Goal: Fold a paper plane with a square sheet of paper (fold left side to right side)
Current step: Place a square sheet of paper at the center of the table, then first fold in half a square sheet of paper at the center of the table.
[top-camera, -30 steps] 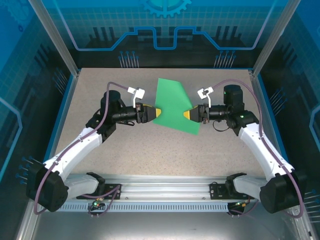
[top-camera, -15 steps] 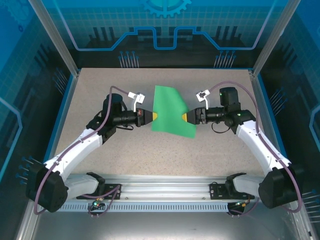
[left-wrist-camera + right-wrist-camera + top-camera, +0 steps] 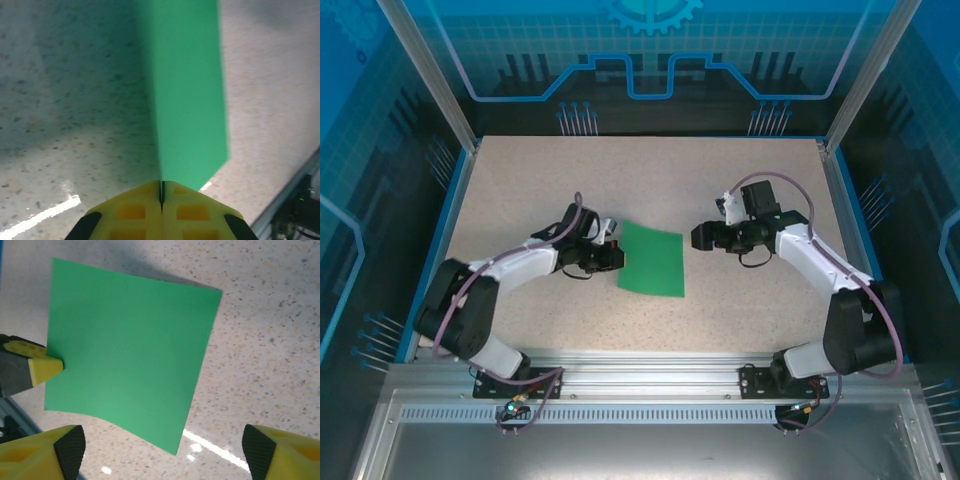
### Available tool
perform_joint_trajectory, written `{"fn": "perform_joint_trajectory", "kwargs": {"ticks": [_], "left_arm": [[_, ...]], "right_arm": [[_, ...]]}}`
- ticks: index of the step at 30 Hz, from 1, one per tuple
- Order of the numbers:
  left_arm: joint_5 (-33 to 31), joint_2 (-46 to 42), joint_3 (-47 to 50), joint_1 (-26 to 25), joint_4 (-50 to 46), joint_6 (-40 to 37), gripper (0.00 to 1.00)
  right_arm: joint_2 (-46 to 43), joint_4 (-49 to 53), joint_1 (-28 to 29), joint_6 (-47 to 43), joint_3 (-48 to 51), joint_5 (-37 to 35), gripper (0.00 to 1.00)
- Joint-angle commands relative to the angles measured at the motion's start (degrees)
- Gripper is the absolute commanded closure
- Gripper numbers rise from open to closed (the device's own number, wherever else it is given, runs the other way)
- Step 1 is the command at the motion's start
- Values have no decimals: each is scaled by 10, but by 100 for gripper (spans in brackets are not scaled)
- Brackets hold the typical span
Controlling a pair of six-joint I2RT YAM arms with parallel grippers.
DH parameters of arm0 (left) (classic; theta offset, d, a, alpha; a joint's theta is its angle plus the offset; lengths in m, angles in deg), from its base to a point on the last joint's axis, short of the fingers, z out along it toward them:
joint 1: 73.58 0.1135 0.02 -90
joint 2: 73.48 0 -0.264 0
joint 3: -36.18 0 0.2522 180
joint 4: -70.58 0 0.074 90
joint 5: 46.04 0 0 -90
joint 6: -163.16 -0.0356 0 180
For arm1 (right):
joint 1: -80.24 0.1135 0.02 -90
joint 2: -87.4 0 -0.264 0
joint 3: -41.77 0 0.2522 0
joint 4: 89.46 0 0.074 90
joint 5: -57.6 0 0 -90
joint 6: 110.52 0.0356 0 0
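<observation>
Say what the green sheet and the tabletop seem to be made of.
Green sheet: thin paper, matte, seemingly; its lower edge bows slightly. Tabletop: speckled beige, perhaps stone-look laminate, semi-gloss; it carries a bright light streak.

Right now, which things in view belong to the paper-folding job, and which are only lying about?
Belongs to the job:
- flat square sheet of bright green paper
- left gripper, shut on the sheet's edge
- right gripper, open, beside the sheet

Only surroundings:
- speckled beige table
- aluminium rail at the near edge
- blue enclosure walls
</observation>
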Motion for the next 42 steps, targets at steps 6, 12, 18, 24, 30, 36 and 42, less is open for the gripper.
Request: {"fn": "perform_joint_trajectory", "kwargs": {"ticks": [6, 12, 18, 24, 30, 36, 42], "left_arm": [[-35, 49, -77, -3, -58, -12, 92], [-29, 48, -83, -5, -63, -9, 87], [-3, 53, -82, -12, -39, 7, 76], [38, 63, -84, -18, 12, 40, 60], [64, 76, -96, -33, 44, 57, 48], [81, 91, -99, -44, 78, 74, 42], [87, 103, -110, -54, 87, 78, 38]], "right_arm": [[123, -65, 53, 47, -22, 6, 49], [203, -78, 80, 62, -56, -6, 59], [241, -78, 90, 75, -60, -27, 63], [246, -71, 93, 73, -39, -48, 64], [233, -102, 91, 81, -5, -39, 64], [217, -136, 82, 90, 20, -16, 64], [219, -144, 74, 90, 26, -2, 64]]}}
